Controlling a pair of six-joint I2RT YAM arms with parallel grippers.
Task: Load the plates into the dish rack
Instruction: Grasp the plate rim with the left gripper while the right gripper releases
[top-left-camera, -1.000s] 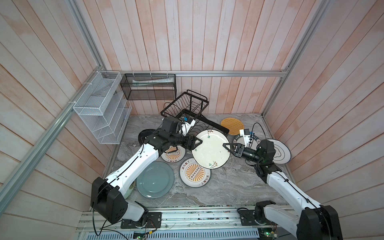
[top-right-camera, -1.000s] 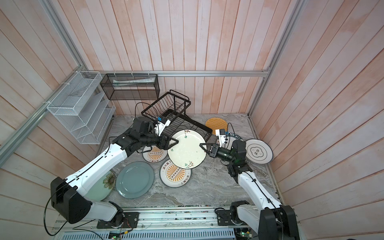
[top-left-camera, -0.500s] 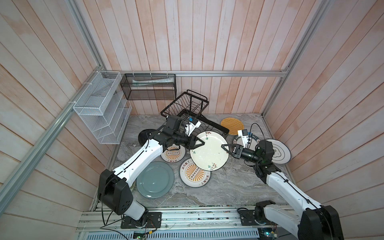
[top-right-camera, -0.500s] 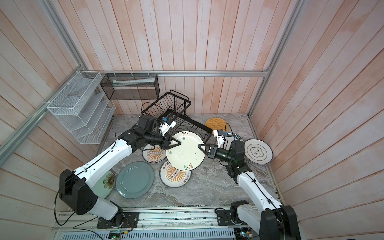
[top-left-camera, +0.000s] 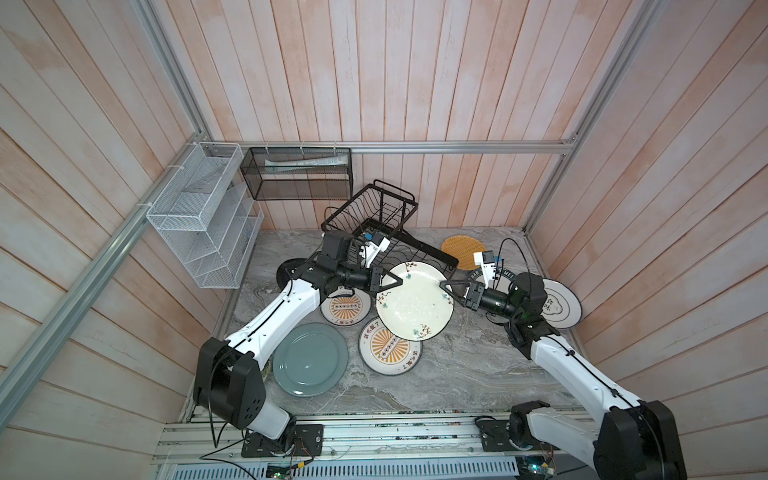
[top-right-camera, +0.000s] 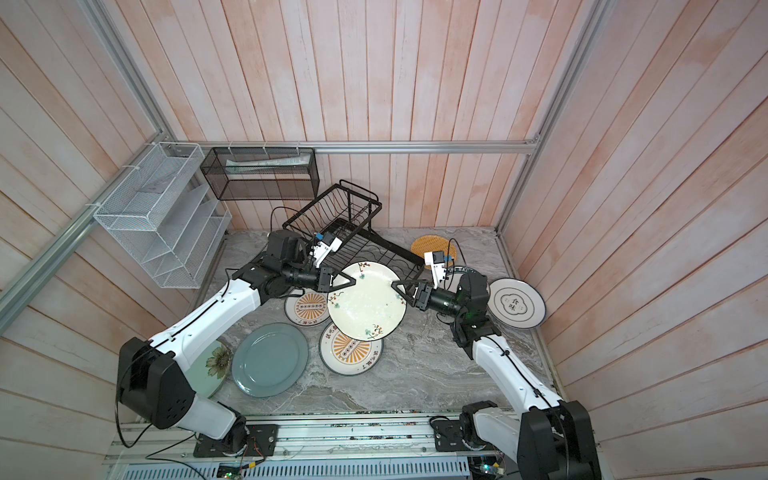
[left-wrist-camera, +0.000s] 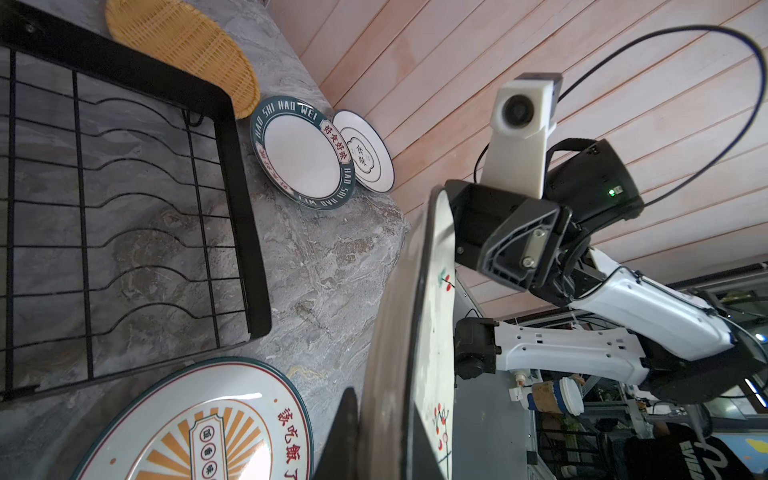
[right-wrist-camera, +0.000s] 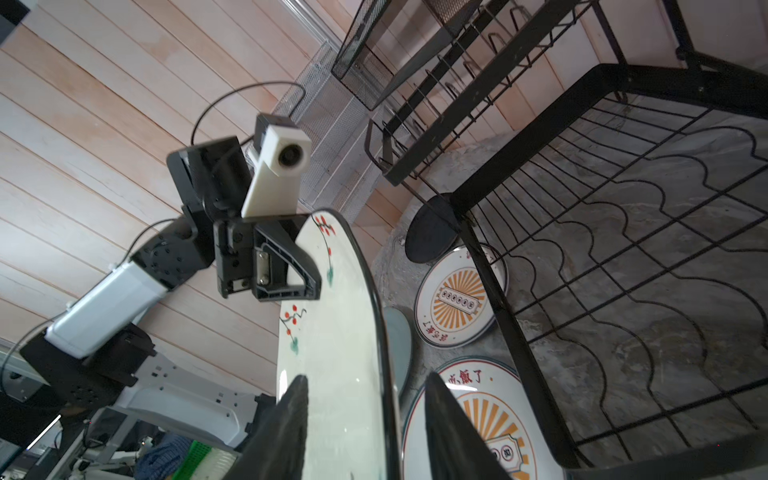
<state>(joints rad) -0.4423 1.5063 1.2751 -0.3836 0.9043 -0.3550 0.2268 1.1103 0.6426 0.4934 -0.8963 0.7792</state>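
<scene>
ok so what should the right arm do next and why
Probably draw the right gripper straight back off the flowered plate: its jaws stand open either side of the rim, while the left gripper is clamped on the opposite rim, so the left can carry it to the dish rack.

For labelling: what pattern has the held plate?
Cream plate, red berry sprigs, dark rim; best in a top view.

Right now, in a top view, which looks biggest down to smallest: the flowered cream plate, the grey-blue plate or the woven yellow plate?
1. flowered cream plate and grey-blue plate: they look alike; the cream one is raised nearer the camera, so no ranking.
2. woven yellow plate: clearly smallest.
</scene>
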